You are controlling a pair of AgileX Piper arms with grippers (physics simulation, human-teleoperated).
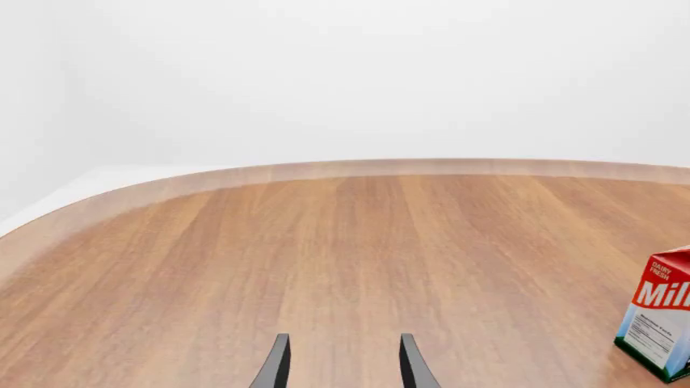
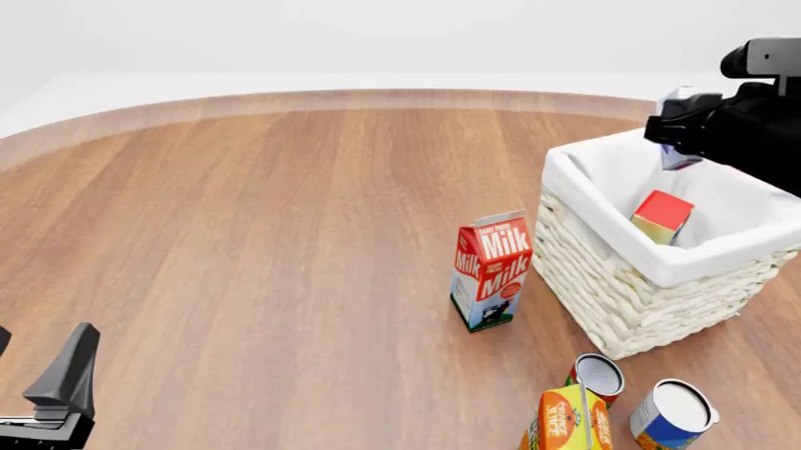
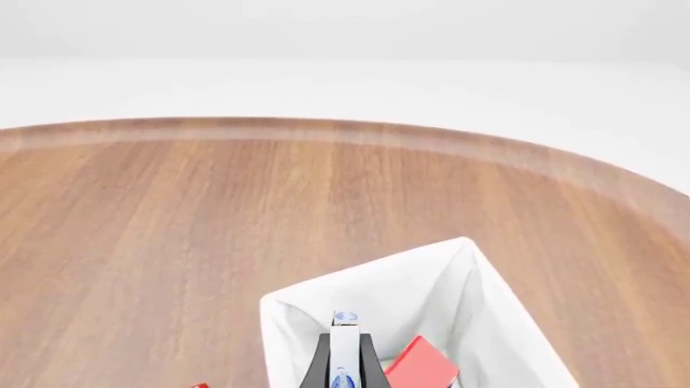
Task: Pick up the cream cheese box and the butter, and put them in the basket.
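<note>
The big white woven basket (image 2: 651, 281) with a white cloth folded over its rim sits at the right of the front view. The butter (image 2: 662, 217), a red box with yellow sides, leans tilted inside it. The small white cream cheese box (image 2: 677, 141) is held up above the basket's far side.

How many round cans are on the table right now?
2. A red-sided can with a white top and a blue-sided can with a white top stand side by side in front of the white wicker basket. More could be out of frame.
</note>
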